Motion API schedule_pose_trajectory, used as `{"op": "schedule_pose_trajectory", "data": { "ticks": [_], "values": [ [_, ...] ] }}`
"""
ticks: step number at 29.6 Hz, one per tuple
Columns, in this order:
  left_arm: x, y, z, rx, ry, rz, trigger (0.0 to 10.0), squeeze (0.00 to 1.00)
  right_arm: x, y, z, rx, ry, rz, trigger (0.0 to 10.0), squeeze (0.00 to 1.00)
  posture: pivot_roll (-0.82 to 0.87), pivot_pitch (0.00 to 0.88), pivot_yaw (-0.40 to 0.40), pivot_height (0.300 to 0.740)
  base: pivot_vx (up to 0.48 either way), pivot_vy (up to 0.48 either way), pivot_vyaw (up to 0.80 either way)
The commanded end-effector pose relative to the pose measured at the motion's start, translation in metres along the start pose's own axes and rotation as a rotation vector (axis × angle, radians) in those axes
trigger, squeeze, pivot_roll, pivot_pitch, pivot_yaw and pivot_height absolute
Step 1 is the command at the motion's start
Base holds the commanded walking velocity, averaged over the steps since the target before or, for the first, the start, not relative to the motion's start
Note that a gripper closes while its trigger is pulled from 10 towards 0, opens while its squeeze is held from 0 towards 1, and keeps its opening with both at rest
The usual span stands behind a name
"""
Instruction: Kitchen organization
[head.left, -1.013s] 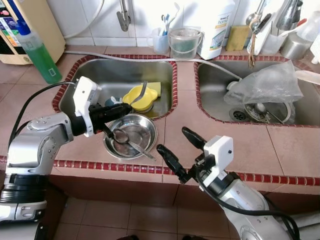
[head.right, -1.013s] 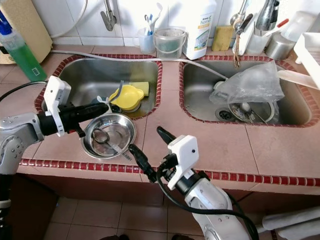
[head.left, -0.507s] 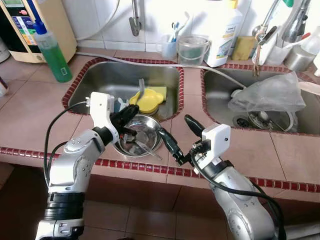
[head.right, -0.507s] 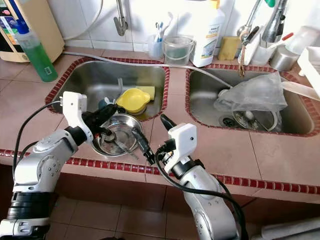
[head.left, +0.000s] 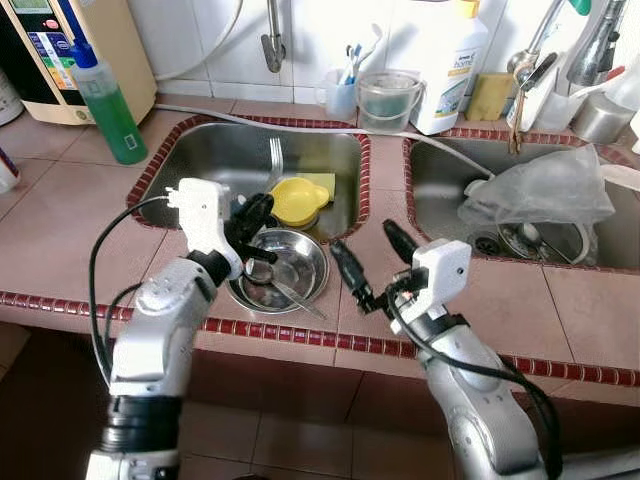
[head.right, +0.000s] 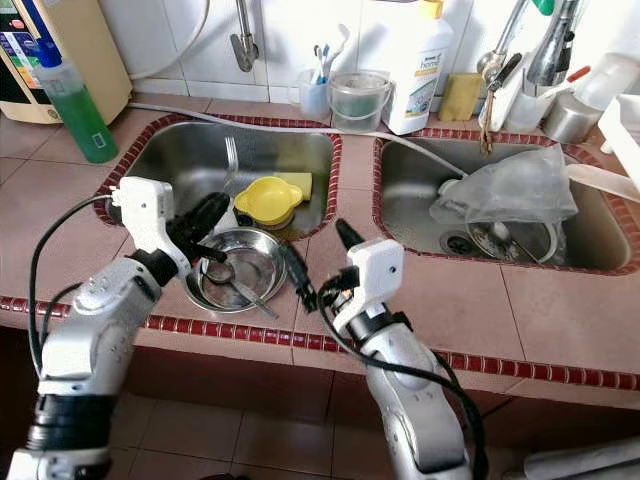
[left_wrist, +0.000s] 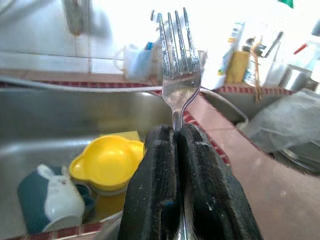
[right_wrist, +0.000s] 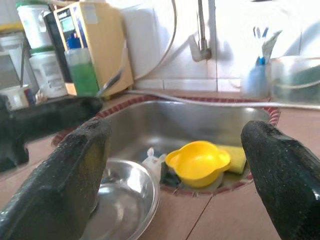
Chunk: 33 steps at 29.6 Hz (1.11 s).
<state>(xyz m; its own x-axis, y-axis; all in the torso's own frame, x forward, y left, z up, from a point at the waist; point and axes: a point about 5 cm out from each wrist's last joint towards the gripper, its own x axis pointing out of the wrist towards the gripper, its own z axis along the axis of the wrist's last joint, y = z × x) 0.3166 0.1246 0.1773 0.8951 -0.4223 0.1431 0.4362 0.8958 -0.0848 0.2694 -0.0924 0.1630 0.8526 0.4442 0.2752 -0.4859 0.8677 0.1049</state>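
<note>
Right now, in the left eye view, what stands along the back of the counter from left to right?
Green soap bottle → tap → toothbrush cup → clear plastic tub → white detergent bottle → yellow sponge → utensil holder.

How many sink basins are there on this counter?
2. The left basin holds a yellow bowl, just beyond the left pincer gripping a fork. The right basin holds a crumpled plastic bag.

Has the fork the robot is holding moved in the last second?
Yes. The left hand has turned the fork; it now stands upright over the sink, prongs up.
</note>
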Motion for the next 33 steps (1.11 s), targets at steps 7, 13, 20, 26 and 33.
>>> {"op": "schedule_pose_trajectory", "data": {
  "ticks": [7, 13, 20, 26, 33],
  "values": [
    [-0.006, -0.006, -0.001, 0.066, -0.111, 0.123, 10.0, 0.0, 0.007, -0.011, -0.004, -0.013, -0.017, -0.069, 10.0, 0.0, 0.0, 0.046, 0.033, 0.74, 0.0, 0.0, 0.0],
    [-0.017, 0.0, -0.006, 0.079, -0.14, 0.187, 10.0, 0.0, 0.01, -0.015, -0.008, -0.047, -0.024, -0.098, 10.0, 0.0, -0.01, 0.034, 0.033, 0.74, 0.0, 0.0, 0.0],
    [-0.024, 0.003, -0.018, 0.091, -0.131, 0.221, 10.0, 0.0, 0.011, -0.019, -0.017, -0.044, -0.014, -0.136, 10.0, 0.0, 0.0, 0.026, 0.018, 0.74, 0.0, 0.0, 0.0],
    [-0.034, 0.014, -0.025, 0.122, -0.127, 0.277, 10.0, 0.0, -0.001, -0.024, -0.028, -0.088, 0.022, -0.167, 10.0, 0.0, 0.0, 0.031, 0.01, 0.74, 0.0, 0.0, 0.0],
    [-0.043, 0.026, -0.021, 0.134, -0.138, 0.302, 10.0, 0.0, -0.012, -0.051, -0.019, -0.163, -0.019, -0.302, 10.0, 0.0, -0.01, 0.027, 0.012, 0.74, 0.0, 0.0, 0.0]
  ]
}}
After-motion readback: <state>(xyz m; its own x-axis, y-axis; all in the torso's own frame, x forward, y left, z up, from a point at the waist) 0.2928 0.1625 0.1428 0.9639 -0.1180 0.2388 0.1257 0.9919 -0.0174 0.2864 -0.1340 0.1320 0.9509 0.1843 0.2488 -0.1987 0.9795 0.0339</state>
